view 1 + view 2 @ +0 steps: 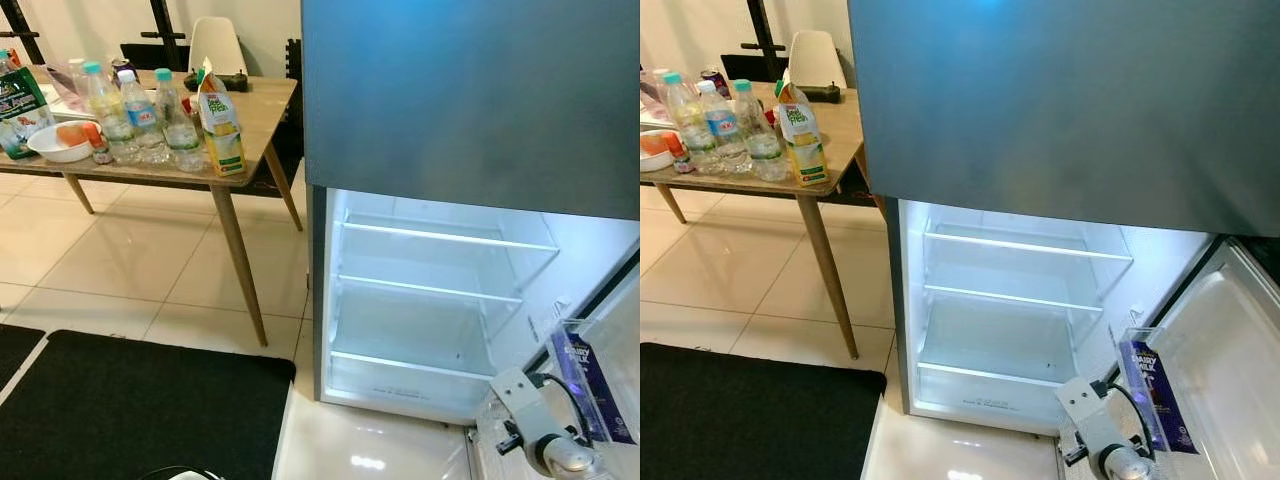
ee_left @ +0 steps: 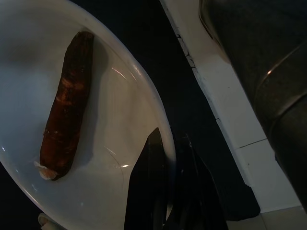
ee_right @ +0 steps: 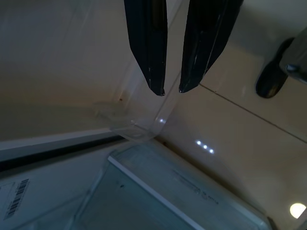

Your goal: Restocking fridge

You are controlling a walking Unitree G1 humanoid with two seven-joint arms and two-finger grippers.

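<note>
The left end effector (image 2: 168, 191) has its two black fingers pressed together on the rim of a white plate (image 2: 120, 120). On that plate, out beyond the fingertips, lies one dark reddish-brown sausage-shaped piece of food (image 2: 67, 110). Past the plate's edge there is a dark mat (image 2: 163, 67) and a pale strip of floor tile (image 2: 230, 120) beside it.

The right end effector (image 3: 171, 91) has its fingers only slightly apart, a narrow gap between the tips, and they hold nothing. Just beyond the tips is the clear plastic corner of a fridge door shelf (image 3: 139, 127), with glossy cream floor (image 3: 240, 134) on the far side of it. In the head views the right arm's silver wrist (image 1: 540, 425) sits low by the open fridge door (image 1: 1230, 350). A purple chocolate bar (image 1: 588, 385) stands upright in the door shelf right next to that wrist.

Just past the right arm, the lit fridge compartment (image 1: 420, 300) stands open, with glass shelves (image 1: 430, 290) stacked inside. The grey upper door (image 1: 470, 90) above it is shut.

Well off to the left end effector's side and farther back is a wooden surface (image 1: 255, 110). It carries three water bottles (image 1: 150, 115), two with teal caps and one with a white cap, a juice carton (image 1: 222, 125) at the near edge, and a white bowl (image 1: 58, 145) with orange items in it. A white chair (image 1: 215, 45) stands behind the surface.
</note>
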